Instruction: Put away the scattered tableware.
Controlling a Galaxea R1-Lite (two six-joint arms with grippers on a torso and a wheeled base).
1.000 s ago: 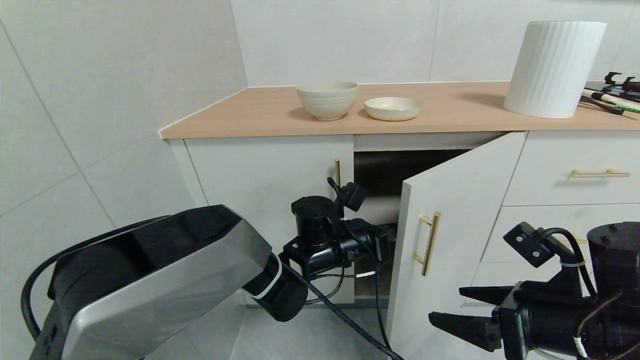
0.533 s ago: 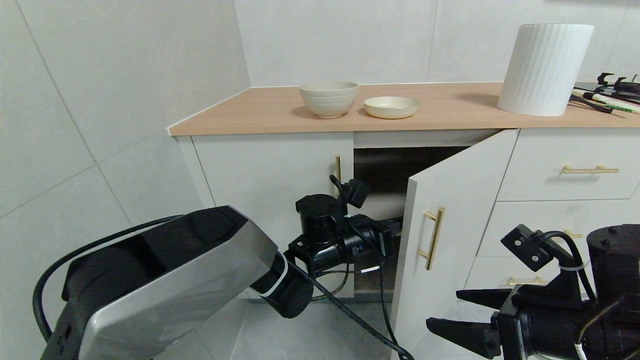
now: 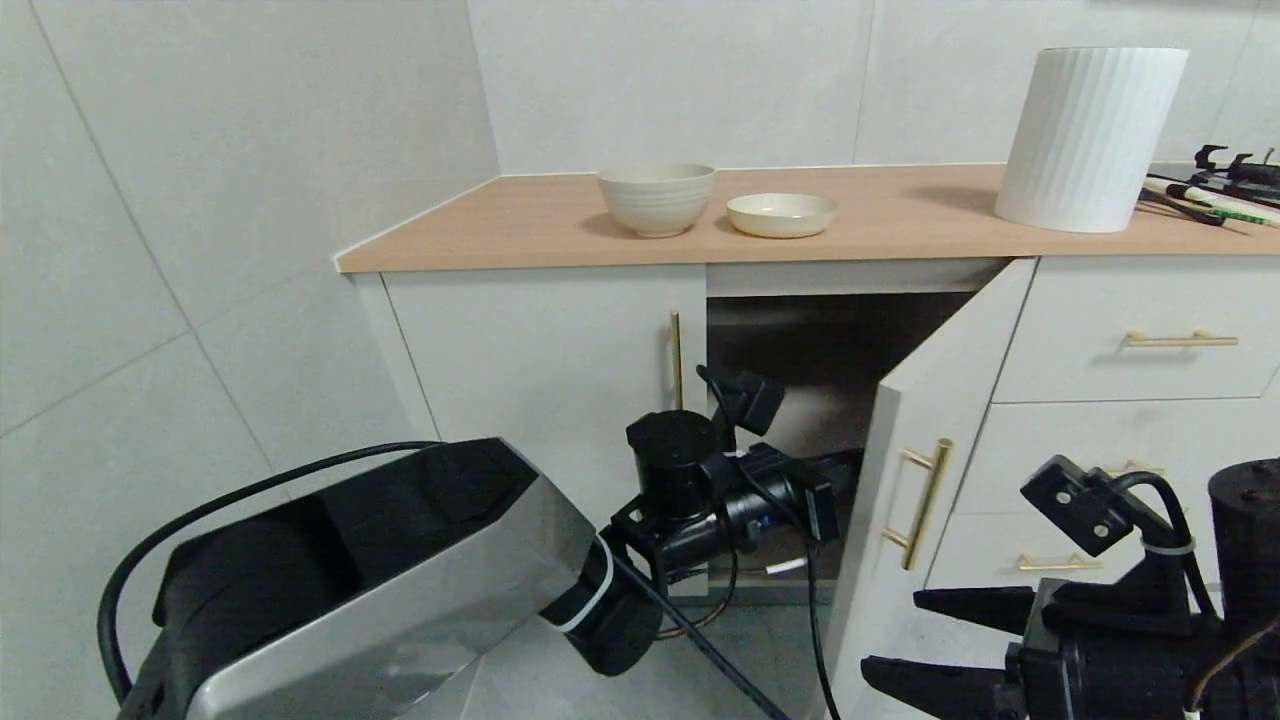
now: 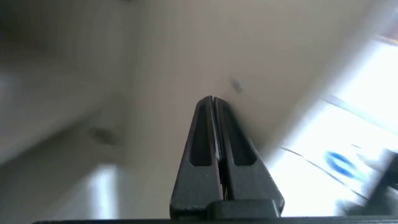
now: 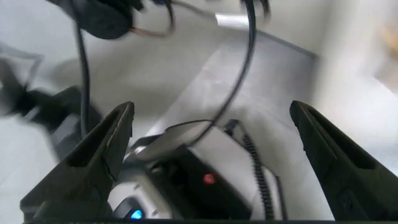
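A ribbed cream bowl and a shallow cream dish stand side by side on the wooden counter. Below them the right cabinet door stands ajar, showing a dark interior. My left gripper is low inside that opening, against the door's inner face. In the left wrist view its fingers are pressed together with nothing between them. My right gripper hangs open near the floor in front of the door; the right wrist view shows its fingers spread wide.
A tall white ribbed container stands on the counter at the right, with several utensils beyond it. Drawers with brass handles lie right of the open door. The left door is closed. A tiled wall bounds the left side.
The cabinet door has swung wider open to the right, and my left gripper has moved right with it, inside the opening. The head camera shifted slightly early on. My right gripper barely moved.
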